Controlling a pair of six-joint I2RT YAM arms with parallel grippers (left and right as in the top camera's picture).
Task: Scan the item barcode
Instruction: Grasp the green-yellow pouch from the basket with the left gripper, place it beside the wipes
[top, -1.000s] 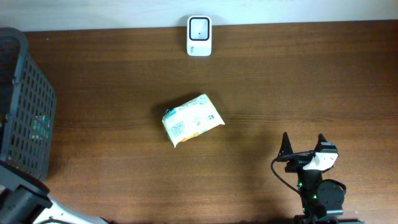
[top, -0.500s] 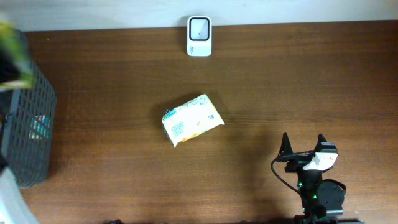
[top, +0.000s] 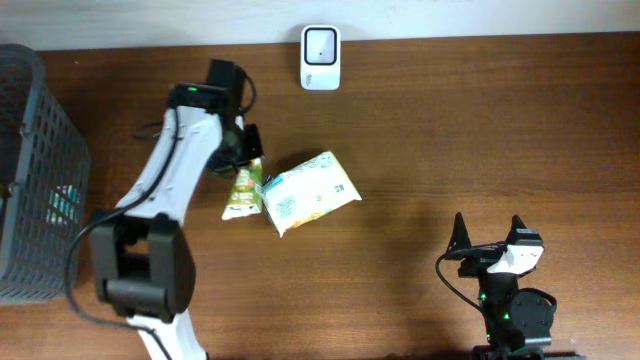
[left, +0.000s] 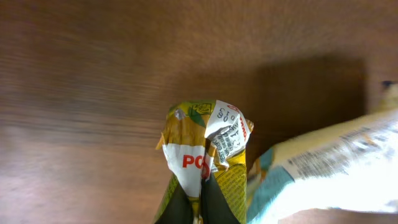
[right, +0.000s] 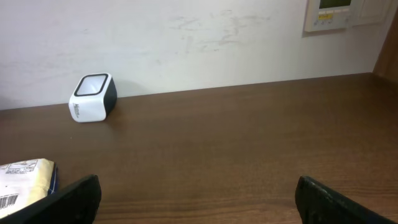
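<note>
- Toward the upper left of centre in the overhead view, the left claw (top: 247, 160) is seen clamped shut on the top of a yellow-green pouch (top: 241, 192). The pouch hangs under it, just beside a white packet (top: 310, 192) lying on the desk (top: 450, 130).
- The pouch is judged to be the item to be scanned. It is gripped by its crimped end, probably so that its printed faces are left free to be turned toward the scanner (top: 320, 45), well apart at the top centre.
- At lower right, the right claw (top: 490, 240) is parked with jaws spread wide; nothing is held.
- From the left wrist, the crumpled pouch (left: 205, 155) is shown at lower centre, pinched between the dark fingers (left: 186, 208) at the bottom edge. Printed digits are visible, but no barcode can be made out. Whether the packet at the right touches it cannot be told.
- From the right wrist, the scanner (right: 92, 98) is seen at upper left by the wall, its window angled upward, presumably so that items can be presented from above. Only bare desk lies between the wide-set fingers.
</note>
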